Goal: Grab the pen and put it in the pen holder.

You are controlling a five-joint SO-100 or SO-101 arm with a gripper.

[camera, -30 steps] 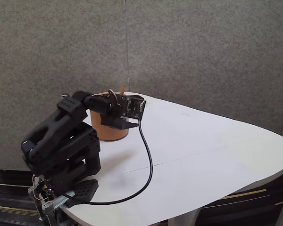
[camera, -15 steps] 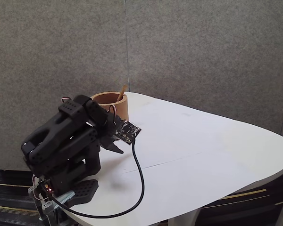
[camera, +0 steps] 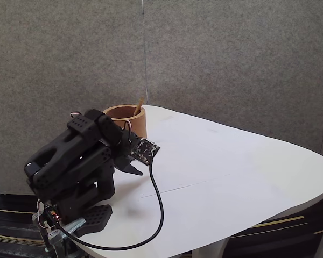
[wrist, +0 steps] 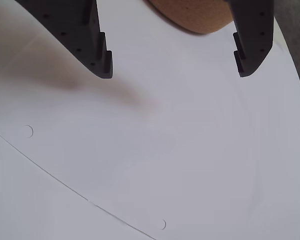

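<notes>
Pen [camera: 140, 106] stands inside the brown cup [camera: 125, 121], tip poking over the rim, so you're prob. done w/ the job. Your hand [wrist: 174, 69] is spread wide, holding nothing, low over the bench [camera: 242, 177].

- The fixed view stood off the table's [camera: 231, 177] near edge, slightly raised, facing the grey wall [camera: 231, 59].
- The wrist view looked down closely at the tabletop; both shared the pen holder [wrist: 195, 15].
</notes>
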